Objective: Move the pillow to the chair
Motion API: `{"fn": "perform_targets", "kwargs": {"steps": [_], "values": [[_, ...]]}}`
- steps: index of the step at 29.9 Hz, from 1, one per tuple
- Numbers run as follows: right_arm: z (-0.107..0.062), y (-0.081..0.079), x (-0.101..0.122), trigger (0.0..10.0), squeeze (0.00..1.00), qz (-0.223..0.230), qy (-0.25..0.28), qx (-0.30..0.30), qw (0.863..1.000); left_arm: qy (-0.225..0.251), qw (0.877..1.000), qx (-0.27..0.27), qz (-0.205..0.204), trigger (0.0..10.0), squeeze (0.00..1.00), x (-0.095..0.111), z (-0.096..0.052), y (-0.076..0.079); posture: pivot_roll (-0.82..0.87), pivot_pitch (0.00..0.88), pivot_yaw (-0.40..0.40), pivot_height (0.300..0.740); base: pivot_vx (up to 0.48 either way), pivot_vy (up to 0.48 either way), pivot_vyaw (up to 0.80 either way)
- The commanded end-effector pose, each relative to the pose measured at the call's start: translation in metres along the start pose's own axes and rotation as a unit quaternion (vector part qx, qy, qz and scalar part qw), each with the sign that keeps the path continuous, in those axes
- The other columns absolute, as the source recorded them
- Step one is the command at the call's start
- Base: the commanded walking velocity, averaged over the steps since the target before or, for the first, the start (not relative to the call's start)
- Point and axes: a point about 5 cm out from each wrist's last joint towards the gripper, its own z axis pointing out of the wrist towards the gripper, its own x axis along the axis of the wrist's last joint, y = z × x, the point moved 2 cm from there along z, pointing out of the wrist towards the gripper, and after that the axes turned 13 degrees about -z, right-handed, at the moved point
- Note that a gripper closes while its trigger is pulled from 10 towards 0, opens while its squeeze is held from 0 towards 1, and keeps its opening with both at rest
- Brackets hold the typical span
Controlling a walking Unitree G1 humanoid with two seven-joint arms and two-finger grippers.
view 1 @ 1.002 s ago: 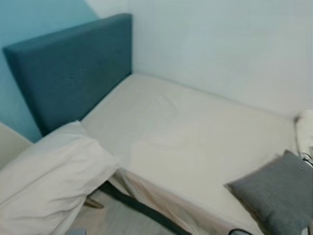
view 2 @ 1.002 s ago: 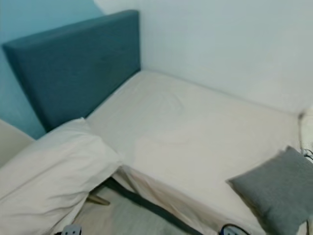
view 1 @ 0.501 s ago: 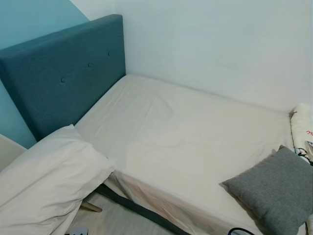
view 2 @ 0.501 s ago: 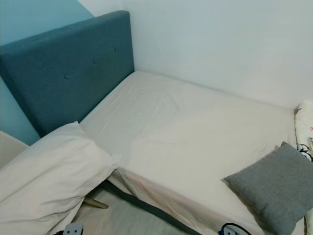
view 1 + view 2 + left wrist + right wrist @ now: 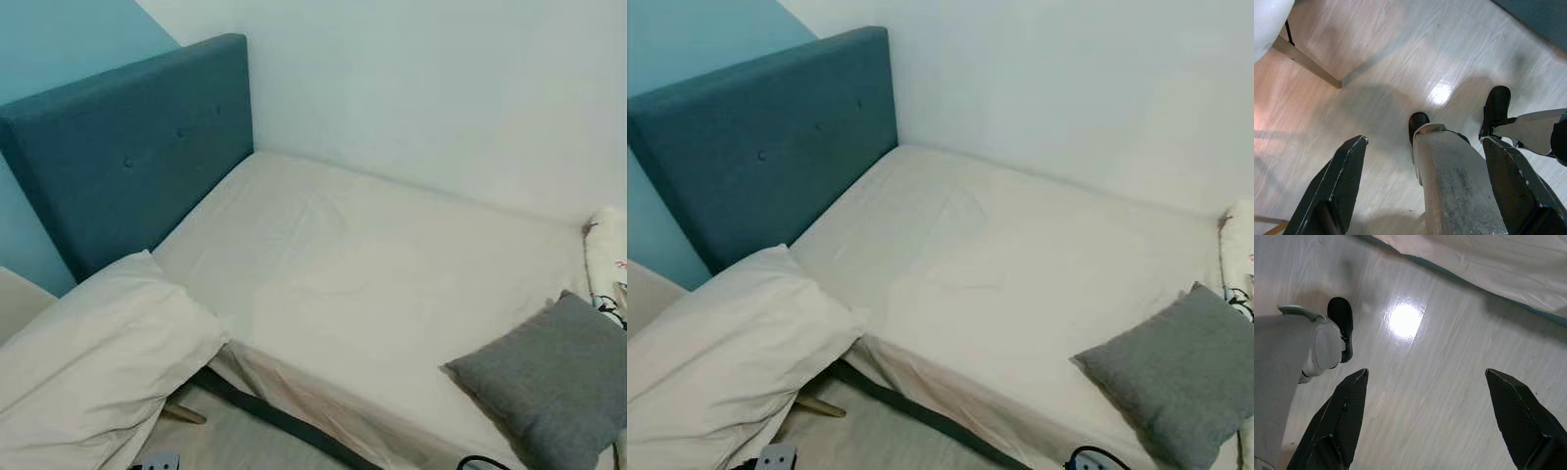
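We see a large white pillow (image 5: 93,357), soft and creased, lying slanted on the chair (image 5: 15,299) at the left, its corner reaching toward the bed's edge.

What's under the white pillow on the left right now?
The white pillow covers most of its support. Below its lower edge a slanted wooden leg sticks out over the pale wood floor, probably the chair's. The seat itself is hidden by the pillow.

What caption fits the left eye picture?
White pillow resting beside a bare bed with a teal headboard and a grey cushion.
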Motion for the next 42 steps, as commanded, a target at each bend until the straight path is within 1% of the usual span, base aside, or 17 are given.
{"fn": "perform_targets", "kwargs": {"steps": [1, 6, 18, 20, 23, 26, 29, 30, 31, 32, 34, 36, 37, 38, 39, 40, 42], "values": [[0.0, -0.001, 0.002, 10.0, 0.0, 0.004, 0.002, 0.0, 1.0, -0.005, 1.0, 0.002, 0.001, 10.0, 0.0, 0.0, 0.0, -0.001, -0.01, 0.057, -0.039, 0.74, 0.0, 0.0, 0.0], [0.0, -0.001, 0.003, 10.0, 0.0, 0.001, 0.002, 0.0, 1.0, 0.001, 1.0, 0.001, -0.005, 10.0, 0.0, 0.004, 0.001, 0.0, 0.0, 0.062, -0.037, 0.74, 0.0, 0.0, 0.0], [0.001, 0.001, 0.01, 10.0, 0.0, 0.006, 0.011, -0.002, 1.0, 0.003, 1.0, 0.002, 0.003, 10.0, 0.0, 0.005, 0.001, -0.001, -0.02, 0.067, -0.033, 0.74, 0.0, 0.0, 0.0], [0.001, 0.002, 0.011, 10.0, 0.0, 0.01, 0.012, -0.004, 1.0, 0.004, 1.0, 0.0, -0.003, 10.0, 0.0, 0.006, 0.001, 0.0, -0.02, 0.067, -0.034, 0.74, 0.0, 0.0, 0.0], [0.001, 0.003, 0.012, 10.0, 0.0, 0.015, 0.015, -0.008, 1.0, 0.002, 1.0, -0.005, -0.001, 10.0, 0.0, 0.005, 0.001, 0.003, -0.02, 0.071, -0.03, 0.74, 0.0, 0.0, 0.0], [0.001, 0.004, 0.013, 10.0, 0.0, 0.055, 0.026, -0.019, 0.998, 0.0, 1.0, -0.009, 0.004, 10.0, 0.0, 0.004, 0.001, 0.005, -0.02, 0.071, -0.023, 0.74, 0.0, -0.441, 0.0], [0.0, 0.004, 0.014, 10.0, 0.0, 0.124, 0.042, -0.04, 0.991, -0.001, 1.0, -0.01, 0.01, 10.0, 0.0, 0.005, 0.001, 0.002, -0.02, 0.086, -0.003, 0.74, 0.0, -0.48, 0.0], [0.0, 0.004, 0.014, 10.0, 0.0, 0.134, 0.044, -0.044, 0.989, -0.001, 1.0, -0.011, 0.012, 10.0, 0.0, 0.005, 0.001, 0.002, -0.02, 0.086, -0.003, 0.74, 0.0, -0.48, 0.0], [0.0, 0.004, 0.014, 10.0, 0.0, 0.134, 0.044, -0.044, 0.989, -0.001, 1.0, -0.011, 0.012, 10.0, 0.0, 0.005, 0.001, 0.002, -0.02, 0.086, -0.003, 0.74, 0.0, -0.48, 0.0], [-0.001, 0.021, 0.018, 10.0, 0.0, 0.155, 0.049, -0.075, 0.984, -0.002, 1.0, -0.01, 0.014, 10.0, 0.0, 0.005, 0.001, 0.001, -0.02, 0.088, 0.0, 0.74, 0.0, -0.48, -0.8], [-0.007, 0.064, 0.025, 10.0, 0.0, 0.173, 0.048, -0.146, 0.973, -0.002, 1.0, -0.008, 0.017, 10.0, 0.0, 0.005, 0.001, -0.002, -0.03, 0.095, 0.006, 0.74, 0.0, -0.48, -0.78], [-0.013, 0.089, 0.027, 10.0, 0.0, 0.18, 0.049, -0.191, 0.964, -0.002, 1.0, -0.006, 0.018, 10.0, 0.0, 0.006, 0.0, -0.004, -0.03, 0.098, 0.006, 0.74, 0.0, -0.48, -0.78], [-0.013, 0.089, 0.027, 10.0, 0.0, 0.18, 0.049, -0.191, 0.964, -0.002, 1.0, -0.006, 0.018, 10.0, 0.0, 0.006, 0.0, -0.004, -0.03, 0.098, 0.006, 0.74, 0.0, -0.48, -0.78], [-0.016, 0.1, 0.033, 10.0, 0.0, 0.195, 0.067, -0.204, 0.957, -0.002, 1.0, -0.006, 0.018, 10.0, 0.0, 0.006, 0.0, -0.005, -0.02, 0.096, 0.006, 0.74, 0.0, -0.48, -0.76], [-0.018, 0.107, 0.038, 10.0, 0.0, 0.206, 0.081, -0.21, 0.952, -0.002, 1.0, -0.005, 0.018, 10.0, 0.0, 0.005, 0.0, -0.005, -0.02, 0.096, 0.006, 0.74, 0.0, -0.48, -0.76], [-0.018, 0.107, 0.038, 10.0, 0.0, 0.206, 0.081, -0.21, 0.952, -0.002, 1.0, -0.005, 0.018, 10.0, 0.0, 0.005, 0.0, -0.005, -0.02, 0.096, 0.006, 0.74, 0.0, -0.48, -0.76], [-0.022, 0.118, 0.051, 10.0, 0.0, 0.22, 0.117, -0.215, 0.944, -0.002, 1.0, -0.005, 0.015, 10.0, 0.0, 0.005, 0.0, -0.005, -0.02, 0.099, 0.004, 0.74, 0.0, -0.48, 0.0]]}}
